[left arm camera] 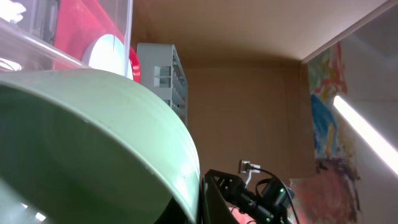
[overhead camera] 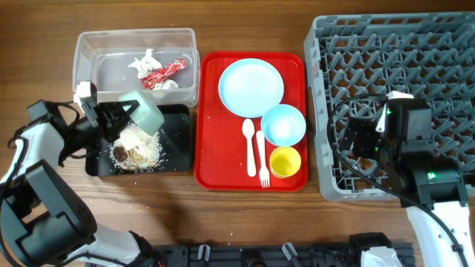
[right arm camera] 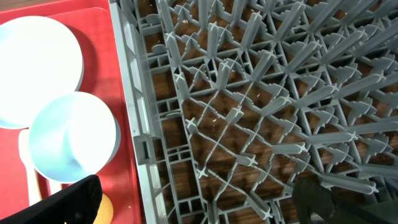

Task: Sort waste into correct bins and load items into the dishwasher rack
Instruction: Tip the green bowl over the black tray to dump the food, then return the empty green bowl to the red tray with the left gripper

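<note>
My left gripper (overhead camera: 122,115) is shut on the pale green bowl (overhead camera: 143,115), tipped on its side over the black tray (overhead camera: 177,137). Brownish-white food scraps (overhead camera: 136,147) lie heaped in the tray. The bowl fills the lower left of the left wrist view (left arm camera: 93,143). The clear tub (overhead camera: 85,55) holds crumpled white tissue (overhead camera: 143,61) and the red snack wrapper (overhead camera: 165,73). The light blue plate (overhead camera: 251,87), light blue bowl (overhead camera: 283,124), yellow cup (overhead camera: 285,162), white spoon (overhead camera: 249,144) and fork (overhead camera: 262,159) sit on the red tray. My right gripper (overhead camera: 362,139) is open and empty over the grey rack's (overhead camera: 445,52) left edge.
The red serving tray (overhead camera: 211,159) lies between the bins and the rack. The right wrist view shows the rack lattice (right arm camera: 261,106), the light blue bowl (right arm camera: 71,137) and the plate (right arm camera: 37,68). The black tray sits directly in front of the clear tub.
</note>
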`<action>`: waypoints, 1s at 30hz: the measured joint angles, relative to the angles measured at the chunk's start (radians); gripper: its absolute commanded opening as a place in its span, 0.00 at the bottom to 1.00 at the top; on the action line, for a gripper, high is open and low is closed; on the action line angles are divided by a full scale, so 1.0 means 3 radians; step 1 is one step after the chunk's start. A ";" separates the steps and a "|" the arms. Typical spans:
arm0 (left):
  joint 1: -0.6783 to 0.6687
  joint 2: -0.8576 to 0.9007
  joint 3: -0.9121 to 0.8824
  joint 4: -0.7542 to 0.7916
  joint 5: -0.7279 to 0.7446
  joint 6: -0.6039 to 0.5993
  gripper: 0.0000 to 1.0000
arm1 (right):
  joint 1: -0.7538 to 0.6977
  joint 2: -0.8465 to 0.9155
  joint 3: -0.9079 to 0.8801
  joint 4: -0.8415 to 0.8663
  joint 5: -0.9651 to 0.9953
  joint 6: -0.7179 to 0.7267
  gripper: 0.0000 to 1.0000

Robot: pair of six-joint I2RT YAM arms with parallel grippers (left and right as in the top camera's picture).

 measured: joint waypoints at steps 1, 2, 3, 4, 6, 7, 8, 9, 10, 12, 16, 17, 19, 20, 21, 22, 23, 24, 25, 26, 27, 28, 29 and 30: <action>-0.0015 -0.0004 0.0000 -0.0004 -0.0037 -0.0017 0.04 | 0.0000 0.0000 0.0000 0.0000 0.0000 0.0000 1.00; -0.0051 -0.0020 0.0000 -0.0019 -0.0098 -0.0031 0.04 | 0.0000 0.0000 0.0000 0.0000 0.0000 0.0000 1.00; -0.0106 -0.0060 0.0000 -0.0024 -0.0187 -0.0041 0.04 | 0.0000 0.0000 0.0000 0.0000 0.0000 0.0000 1.00; -0.0161 -0.0098 0.0000 -0.0027 -0.0244 -0.0052 0.04 | 0.0000 0.0000 0.0000 0.0001 0.0000 0.0000 1.00; -0.0376 -0.0258 0.0005 -0.0027 -0.0511 -0.0114 0.04 | 0.0000 0.0000 0.0000 0.0001 0.0000 0.0000 1.00; -0.0558 -0.0371 0.0031 -0.0028 -0.0694 -0.0158 0.04 | 0.0000 0.0000 0.0000 0.0003 0.0000 0.0000 1.00; -0.0722 -0.0453 0.0065 -0.0029 -0.0839 -0.0202 0.04 | 0.0000 0.0000 0.0000 0.0003 0.0000 0.0000 1.00; -0.0891 -0.0520 0.0121 -0.0025 -0.1058 -0.0245 0.04 | 0.0000 0.0000 0.0000 0.0001 0.0000 0.0000 1.00; -0.1086 -0.0580 0.0183 -0.0006 -0.1237 -0.0289 0.04 | 0.0000 0.0000 0.0000 0.0003 0.0000 0.0000 1.00; -0.1514 -0.0680 0.0278 0.0106 -0.1701 -0.0418 0.04 | 0.0000 0.0000 0.0000 0.0001 0.0000 0.0000 1.00; -0.2429 -0.0701 0.0322 0.0301 -0.2736 -0.0656 0.04 | 0.0000 0.0000 0.0000 0.0004 0.0000 0.0000 1.00; -0.2609 -0.0684 0.0322 0.0340 -0.2928 -0.0693 0.04 | 0.0000 0.0000 0.0000 0.0003 0.0000 0.0000 1.00; -0.2949 -0.0637 0.0322 0.0422 -0.3386 -0.0755 0.04 | 0.0000 0.0000 0.0000 0.0004 0.0000 0.0000 1.00; -0.3095 -0.0598 0.0322 0.0443 -0.3585 -0.0800 0.04 | 0.0000 0.0000 0.0000 0.0003 0.0000 0.0000 1.00; -0.3217 -0.0549 0.0322 0.0468 -0.3769 -0.0848 0.04 | 0.0000 0.0000 0.0000 0.0001 0.0000 0.0000 1.00; -0.3346 -0.0470 0.0322 0.0512 -0.3985 -0.0912 0.04 | 0.0000 0.0000 0.0000 0.0001 0.0000 0.0000 1.00; -0.3409 -0.0412 0.0322 0.0548 -0.4086 -0.0940 0.04 | 0.0000 0.0000 0.0000 0.0001 0.0000 0.0000 1.00; -0.3470 -0.0337 0.0322 0.0585 -0.4184 -0.0970 0.04 | 0.0000 0.0000 0.0000 0.0001 0.0000 0.0000 1.00; -0.3511 -0.0272 0.0322 0.0610 -0.4243 -0.0987 0.04 | 0.0000 0.0000 0.0000 0.0001 0.0000 0.0000 1.00; -0.3550 -0.0205 0.0322 0.0646 -0.4293 -0.0998 0.07 | 0.0000 0.0000 0.0000 0.0001 0.0000 0.0000 1.00; -0.3568 -0.0174 0.0322 0.0657 -0.4335 -0.1008 0.14 | 0.0000 0.0000 0.0000 0.0001 0.0000 0.0000 1.00; -0.3619 -0.0079 0.0322 0.0701 -0.4364 -0.1012 0.18 | 0.0000 0.0000 0.0000 0.0001 0.0000 0.0000 1.00; -0.3637 -0.0055 0.0322 0.0715 -0.4381 -0.1012 0.18 | 0.0000 0.0000 0.0000 0.0001 0.0000 0.0000 1.00; -0.3663 -0.0029 0.0322 0.0726 -0.4401 -0.1031 0.19 | 0.0000 0.0000 0.0000 0.0000 0.0000 0.0001 1.00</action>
